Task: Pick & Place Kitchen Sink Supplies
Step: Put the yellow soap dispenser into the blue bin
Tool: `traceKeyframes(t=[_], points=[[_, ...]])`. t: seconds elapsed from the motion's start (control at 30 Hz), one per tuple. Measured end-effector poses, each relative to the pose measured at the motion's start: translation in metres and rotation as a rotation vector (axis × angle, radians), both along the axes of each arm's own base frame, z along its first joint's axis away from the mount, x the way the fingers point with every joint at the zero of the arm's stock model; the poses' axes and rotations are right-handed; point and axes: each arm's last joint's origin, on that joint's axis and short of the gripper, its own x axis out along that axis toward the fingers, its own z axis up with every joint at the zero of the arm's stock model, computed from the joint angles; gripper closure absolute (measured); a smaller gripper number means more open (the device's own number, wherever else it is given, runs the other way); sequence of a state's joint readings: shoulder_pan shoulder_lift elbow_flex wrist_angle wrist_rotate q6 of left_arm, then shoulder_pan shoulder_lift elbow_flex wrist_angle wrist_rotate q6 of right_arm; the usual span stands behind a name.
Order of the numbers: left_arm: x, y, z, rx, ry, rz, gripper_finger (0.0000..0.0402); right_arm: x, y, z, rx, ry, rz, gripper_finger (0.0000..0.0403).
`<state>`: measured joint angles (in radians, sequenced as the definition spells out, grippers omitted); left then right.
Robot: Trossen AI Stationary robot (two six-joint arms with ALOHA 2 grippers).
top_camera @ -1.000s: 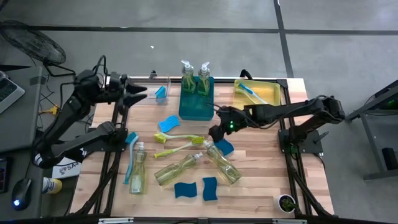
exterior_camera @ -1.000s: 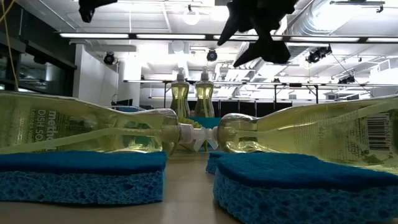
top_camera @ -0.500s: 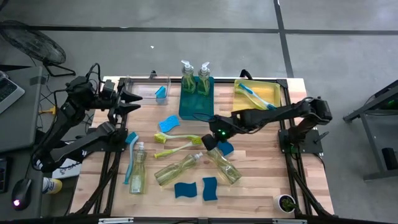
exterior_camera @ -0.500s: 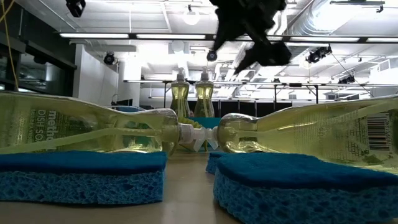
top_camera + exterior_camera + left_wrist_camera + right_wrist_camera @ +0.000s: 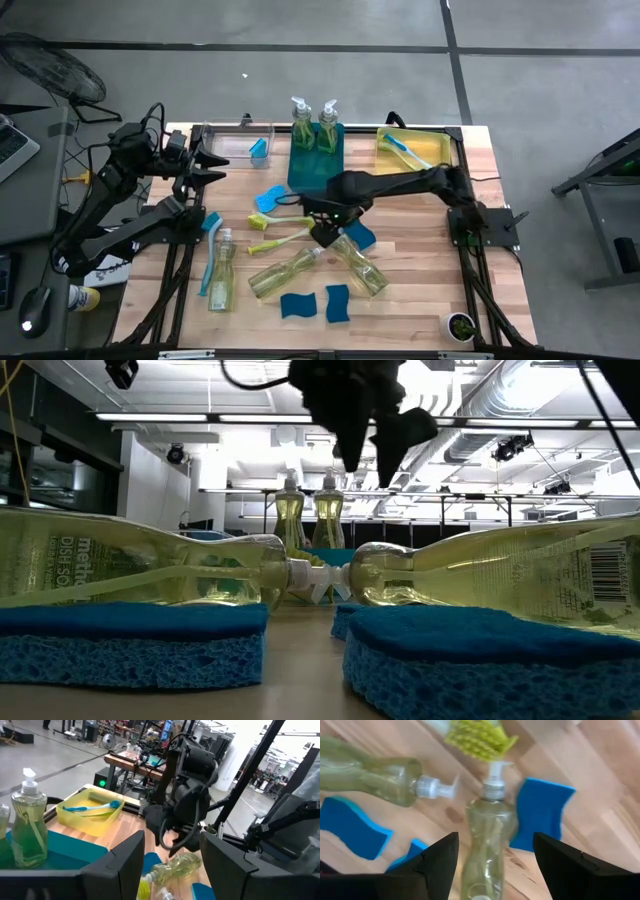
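My right gripper (image 5: 322,228) is open and hangs over the table's middle, above the pump end of a clear soap bottle (image 5: 358,265) that lies on its side. In the right wrist view, that gripper (image 5: 495,840) has one finger on each side of this bottle (image 5: 487,845) without touching it. The lime brush head (image 5: 480,735) and a blue sponge (image 5: 540,815) lie just beyond. Two more bottles (image 5: 285,272) (image 5: 220,275) lie flat on the wood. My left gripper (image 5: 205,165) is open and waits near the clear bin (image 5: 235,145), above the table's left part.
A teal bin (image 5: 315,175) holds two upright soap bottles (image 5: 300,125). A yellow bin (image 5: 440,150) holds a blue brush (image 5: 405,148). The clear bin holds one sponge (image 5: 258,150). Two lime brushes (image 5: 285,220), a blue brush (image 5: 212,250) and several sponges (image 5: 297,305) lie on the table.
My right gripper has moved a little toward the near edge, from beside the blue sponge to above the lying bottle's pump, and has turned about. My left gripper has drawn a little toward the near edge and then kept still. Nothing on the table has moved.
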<state>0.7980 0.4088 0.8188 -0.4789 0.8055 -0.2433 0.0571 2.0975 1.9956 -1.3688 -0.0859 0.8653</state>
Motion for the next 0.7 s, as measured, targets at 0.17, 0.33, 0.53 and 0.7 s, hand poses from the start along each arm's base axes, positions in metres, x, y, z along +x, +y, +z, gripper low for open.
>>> traceKeyframes(t=[0.17,0.33,0.53,0.7], points=[[0.0,0.0,0.0,0.0,0.0,-0.009,0.0213,0.01,-0.003,-0.008,0.043,0.013,-0.016,0.0155],[0.0,-0.001,0.0,-0.003,-0.002,-0.048,0.0213,0.008,-0.009,-0.014,0.087,0.046,-0.01,0.0155],[0.0,-0.001,0.0,-0.003,-0.003,-0.051,0.0213,0.009,-0.013,-0.014,0.106,0.024,0.046,0.0149],[0.0,-0.001,0.0,-0.002,-0.003,-0.052,0.0213,0.014,-0.019,-0.022,0.17,0.022,0.077,0.0108]])
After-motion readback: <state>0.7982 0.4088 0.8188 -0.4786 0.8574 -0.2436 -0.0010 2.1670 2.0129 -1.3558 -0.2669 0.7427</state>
